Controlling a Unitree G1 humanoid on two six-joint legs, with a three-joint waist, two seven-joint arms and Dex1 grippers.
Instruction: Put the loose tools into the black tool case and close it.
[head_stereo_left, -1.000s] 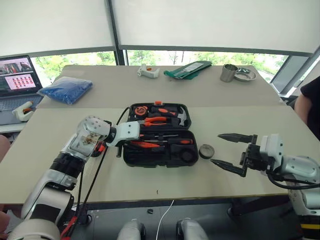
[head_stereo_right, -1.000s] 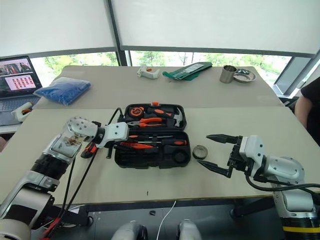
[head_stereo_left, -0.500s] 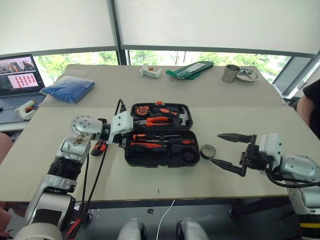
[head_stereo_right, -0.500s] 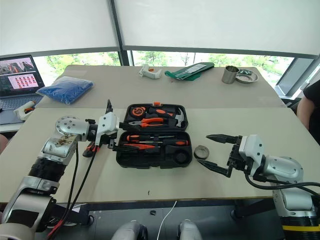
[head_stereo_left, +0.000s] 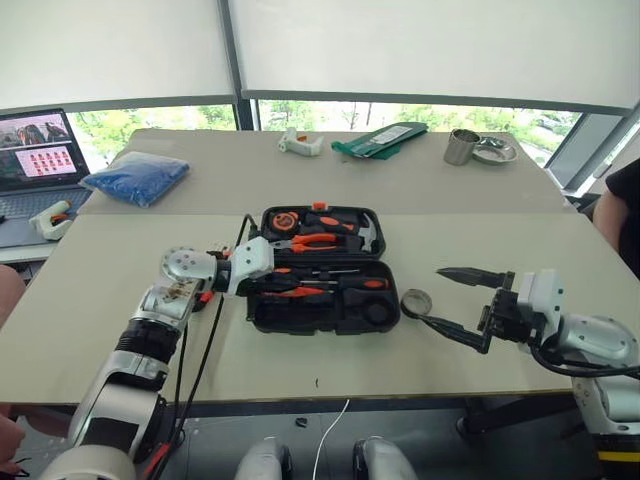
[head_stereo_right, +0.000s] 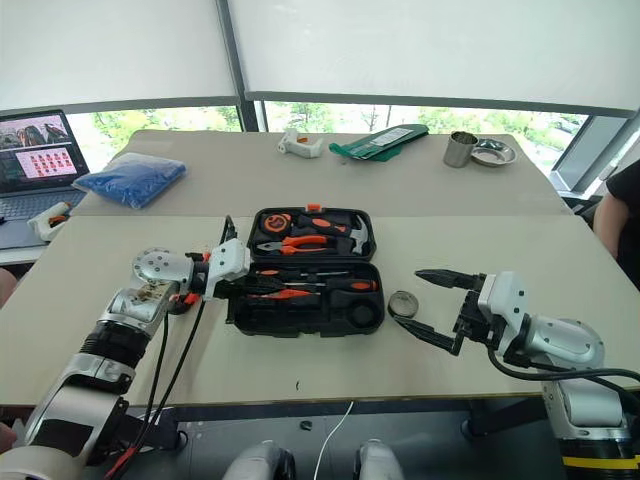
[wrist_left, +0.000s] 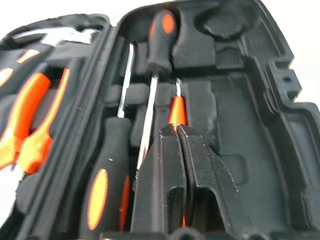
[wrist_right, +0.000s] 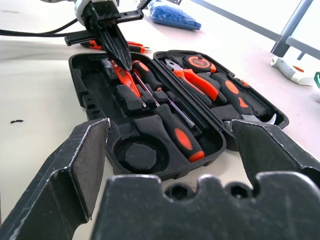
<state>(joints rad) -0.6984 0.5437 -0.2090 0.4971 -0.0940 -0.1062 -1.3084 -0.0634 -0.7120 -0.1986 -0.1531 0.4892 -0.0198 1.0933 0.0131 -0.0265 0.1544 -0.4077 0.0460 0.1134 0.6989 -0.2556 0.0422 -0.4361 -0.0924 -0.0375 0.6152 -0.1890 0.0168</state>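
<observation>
Right gripper (head_stereo_left: 455, 300): nearest the robot, at the table's (head_stereo_left: 300, 370) near right, level, jaws set wide apart and empty. The small dark tape roll (head_stereo_left: 414, 301) lies on the table between the lower finger's tip and the case, just beside the case's right end; whether the finger touches it cannot be told.

Black tool case (head_stereo_left: 325, 318): open flat at mid-table, near half toward the robot, lid half (head_stereo_left: 320, 230) beyond the hinge.

- Near half: two orange-and-black screwdrivers (head_stereo_left: 345, 283) lie in their slots along the case's length. The right wrist view adds a round recess (wrist_right: 140, 156), unfilled, at the case end closest to that gripper.
- Lid half: the orange-handled pliers (head_stereo_left: 312, 241), the tape measure (head_stereo_left: 283, 219) and the hammer (head_stereo_left: 366, 238) are seated.

Left gripper (head_stereo_right: 268, 285): reaches in over the case's left end, pointing along it and tilted down. Its jaws are pressed together. The left wrist view shows what the head views do not — the shut tips (wrist_left: 178, 131) rest over a slim orange tool (wrist_left: 176, 110) lying in the slot beside the screwdriver shafts; nothing is seen clamped between them. The right wrist view shows the same black fingers (wrist_right: 117, 47) angled down into that half.

An orange-and-black tool (wrist_right: 129, 46) lies on the table outside the case, beyond the left gripper in the right wrist view; its type cannot be told.

Far side: a blue bag (head_stereo_left: 133, 178), a laptop (head_stereo_left: 38, 160), a white tool (head_stereo_left: 299, 143), a green pouch (head_stereo_left: 378, 138) and a metal cup (head_stereo_left: 459, 146) beside a metal dish (head_stereo_left: 494, 150).
</observation>
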